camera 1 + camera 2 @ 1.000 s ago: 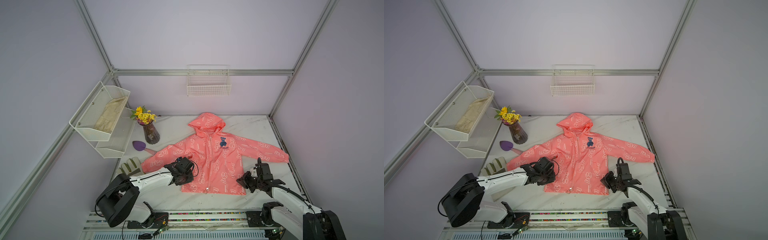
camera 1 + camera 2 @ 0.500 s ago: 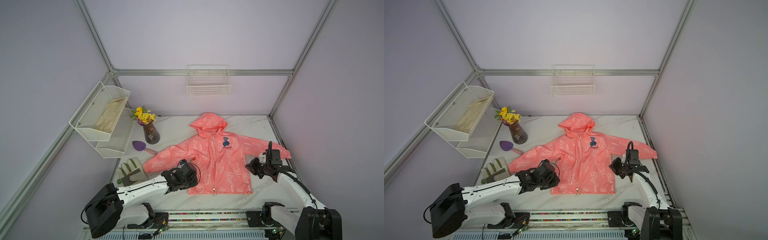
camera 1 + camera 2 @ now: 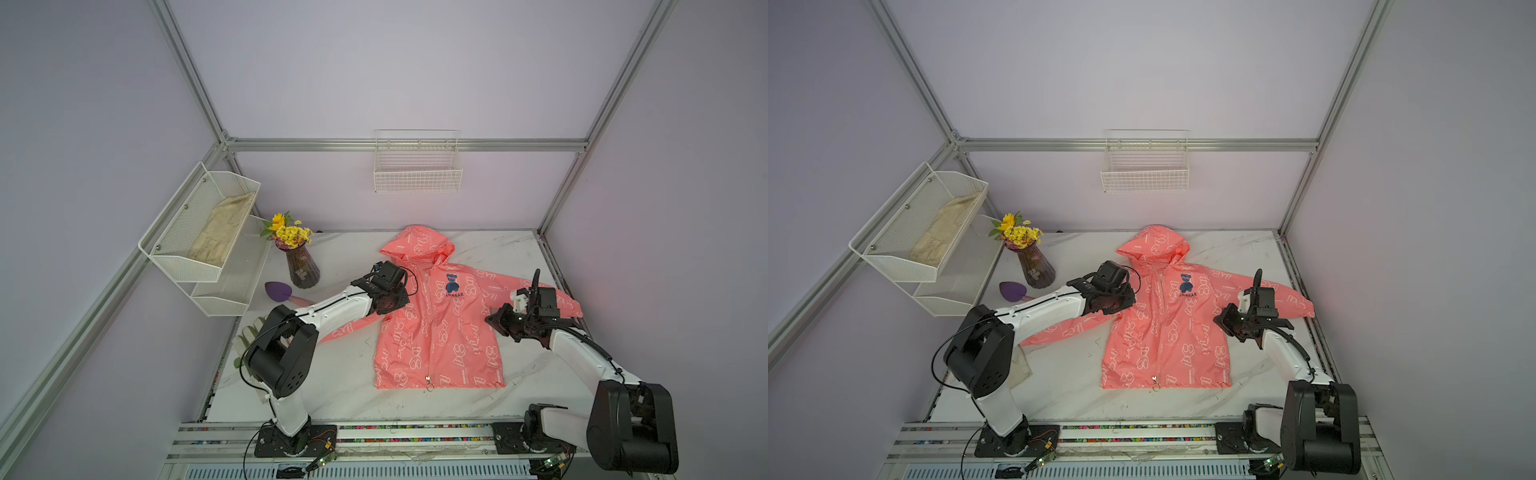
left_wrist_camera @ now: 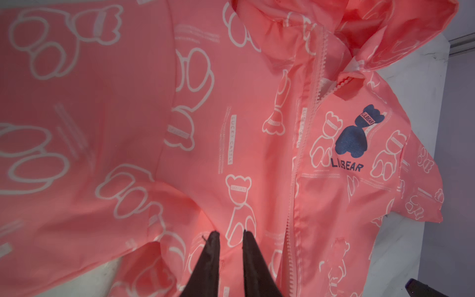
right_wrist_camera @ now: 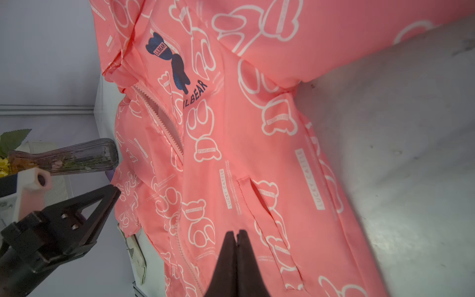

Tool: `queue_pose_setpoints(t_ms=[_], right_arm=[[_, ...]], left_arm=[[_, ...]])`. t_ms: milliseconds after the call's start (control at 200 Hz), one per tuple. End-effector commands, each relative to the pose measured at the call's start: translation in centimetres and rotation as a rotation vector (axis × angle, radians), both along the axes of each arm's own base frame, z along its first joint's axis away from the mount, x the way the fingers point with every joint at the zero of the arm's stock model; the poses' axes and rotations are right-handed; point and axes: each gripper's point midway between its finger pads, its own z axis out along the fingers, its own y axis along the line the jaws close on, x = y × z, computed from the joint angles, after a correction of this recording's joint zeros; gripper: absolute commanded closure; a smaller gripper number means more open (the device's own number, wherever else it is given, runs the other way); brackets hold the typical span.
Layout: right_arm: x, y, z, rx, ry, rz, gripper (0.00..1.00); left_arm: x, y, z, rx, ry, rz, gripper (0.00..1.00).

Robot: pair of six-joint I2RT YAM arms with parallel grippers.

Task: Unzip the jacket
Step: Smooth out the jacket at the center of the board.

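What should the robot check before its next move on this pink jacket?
1. Jacket flat on the table: ok.
2. Zipper pull in view, low on the front: ok.
3. Zipper undone all the way: cannot tell; teeth part up top.
4. Left claw empty: ok, slightly apart, nothing pinched.
5. Right claw empty: cannot tell; shut, tip at the jacket.
6. Vase clear of the left arm: ok.

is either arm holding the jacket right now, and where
Nothing looks held: left gripper fingers slightly apart over the jacket front, right gripper fingers shut with no fabric between them.
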Motion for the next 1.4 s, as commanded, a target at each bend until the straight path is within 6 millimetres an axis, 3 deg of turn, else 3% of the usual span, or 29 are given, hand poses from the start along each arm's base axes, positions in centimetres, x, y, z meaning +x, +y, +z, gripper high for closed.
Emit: queue_pose_setpoints(t_ms=[0,135,260,400,525,640,730,825,925,960,1040,1105,1145,1225,1335,1350,1355,1365,1395], right_arm=[[0.5,0.1,0.4,0.006,-0.042,0.013,0.96],[0.3,0.1,0.5,-0.002,-0.047,0.016,0.96],[0.5,0.2,0.3,0.013,-0.044,0.019,0.96],[0.8,0.3,0.2,0.017,-0.044,0.023,0.96],[1.2,0.0,0.5,-0.010,-0.064,0.030,0.94],[2.0,-0.6,1.4,-0.063,-0.120,0.026,0.90],[2.8,-1.7,2.5,-0.144,-0.196,0.011,0.83],[4.0,-3.2,4.1,-0.267,-0.313,-0.010,0.77],[5.2,-5.4,6.5,-0.442,-0.479,-0.056,0.66],[5.4,-6.0,7.4,-0.509,-0.551,-0.063,0.63],[5.4,-7.6,8.7,-0.666,-0.701,-0.112,0.55],[5.1,-8.3,9.2,-0.771,-0.813,-0.132,0.45],[5.1,-8.7,8.8,-0.804,-0.832,-0.148,0.37],[5.9,-9.3,6.6,-0.830,-0.786,-0.144,0.34],[7.1,-9.6,2.4,-0.838,-0.746,-0.133,0.31],[7.4,-9.6,2.4,-0.839,-0.766,-0.145,0.23],[7.5,-9.6,2.6,-0.841,-0.777,-0.151,0.14],[7.7,-9.7,2.7,-0.839,-0.789,-0.158,0.06],[8.3,-9.1,2.6,-0.805,-0.805,-0.136,0.03]], left_arm=[[1.9,-0.2,-0.3,-0.051,0.013,0.025,0.86],[1.9,2.0,-3.5,-0.018,0.052,0.047,0.89],[2.3,5.9,-6.2,0.005,0.072,0.098,0.91],[3.6,9.2,-7.0,0.017,0.052,0.101,0.95],[5.3,10.5,-4.4,0.061,-0.057,0.060,0.96],[6.7,10.5,0.4,0.091,-0.199,-0.001,0.94],[7.0,10.7,4.8,0.108,-0.325,-0.036,0.72],[6.5,11.9,9.5,0.154,-0.483,-0.037,0.40],[5.3,14.0,13.7,0.247,-0.666,-0.011,0.23],[4.4,15.2,16.2,0.275,-0.760,0.020,0.17],[2.8,17.3,18.3,0.375,-0.917,0.069,0.09],[1.2,19.2,18.6,0.471,-1.029,0.116,0.00],[0.2,20.3,18.6,0.522,-1.087,0.154,0.00],[-1.3,23.1,17.7,0.587,-1.106,0.273,0.00],[-2.0,26.3,14.8,0.623,-0.991,0.371,0.00],[-2.1,26.6,14.6,0.629,-0.981,0.382,0.00],[-2.2,26.7,14.5,0.631,-0.977,0.387,0.00],[-2.2,26.9,14.3,0.635,-0.971,0.397,0.00],[-2.5,27.7,13.7,0.653,-0.946,0.428,0.00]])
